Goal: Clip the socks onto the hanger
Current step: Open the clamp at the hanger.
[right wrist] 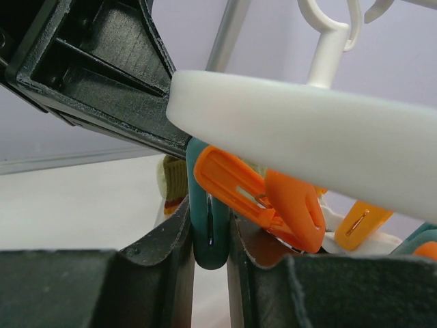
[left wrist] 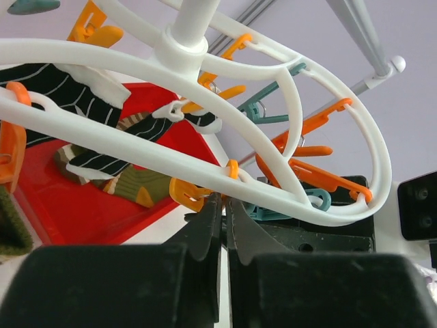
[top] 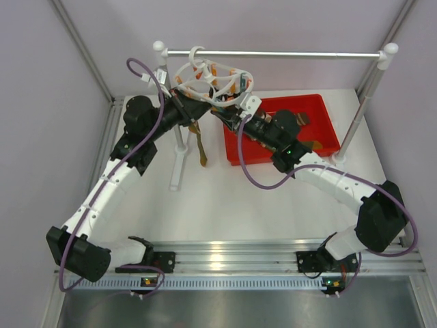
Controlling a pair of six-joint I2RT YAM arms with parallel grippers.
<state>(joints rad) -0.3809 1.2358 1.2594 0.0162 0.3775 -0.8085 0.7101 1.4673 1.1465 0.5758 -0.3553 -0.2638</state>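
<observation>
Only the right wrist view shows the right claw (right wrist: 208,217) pinching a teal clip (right wrist: 206,256); the left claw (left wrist: 224,202) is closed.

Silver rail (top: 287,54) spans the back on white-capped posts (top: 365,102); red tray (top: 328,126) sits on the white table (top: 225,205), seemingly just beside the right post.

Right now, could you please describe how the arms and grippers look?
The left arm and right arm have white links with black joints. A purple cable loops along each. The left gripper and right gripper have black tapering fingers. Green lights dot the right arm.
</observation>
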